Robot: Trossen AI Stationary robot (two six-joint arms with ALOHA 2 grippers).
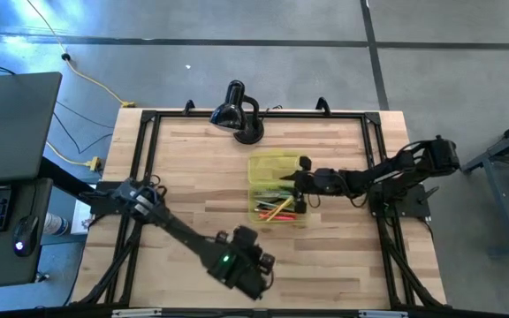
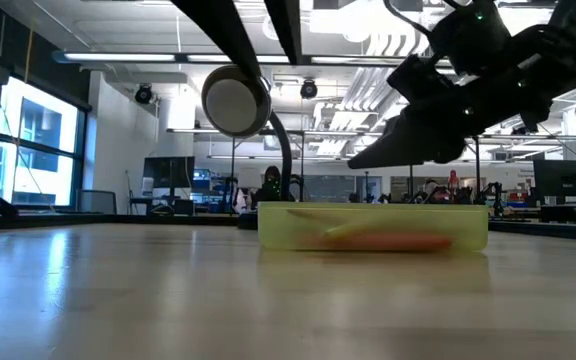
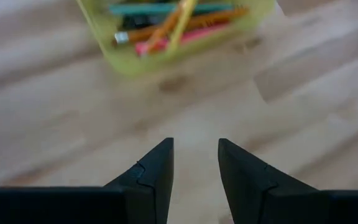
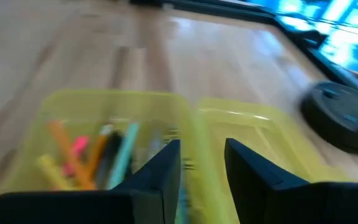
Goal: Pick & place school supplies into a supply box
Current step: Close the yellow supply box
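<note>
The translucent yellow-green supply box [image 1: 273, 168] lies open on the table's middle, its lid flat beside the base on the far side. Orange, yellow, pink and green pencils and pens [image 1: 277, 210] lie inside the base [image 3: 135, 61]. My right gripper [image 1: 301, 182] hovers open above the box, over the hinge line between base and lid [image 4: 202, 155], and holds nothing. My left gripper [image 1: 263, 269] is open and empty near the table's near edge, pointing toward the box [image 3: 196, 155]. The low view shows orange and yellow pens [image 2: 388, 240] through the box wall.
A black desk lamp [image 1: 235, 112] stands near the far edge, just beyond the box; its round base [image 4: 340, 115] shows in the right wrist view. Bare wooden tabletop [image 1: 193, 177] lies left of the box and between the box and my left gripper.
</note>
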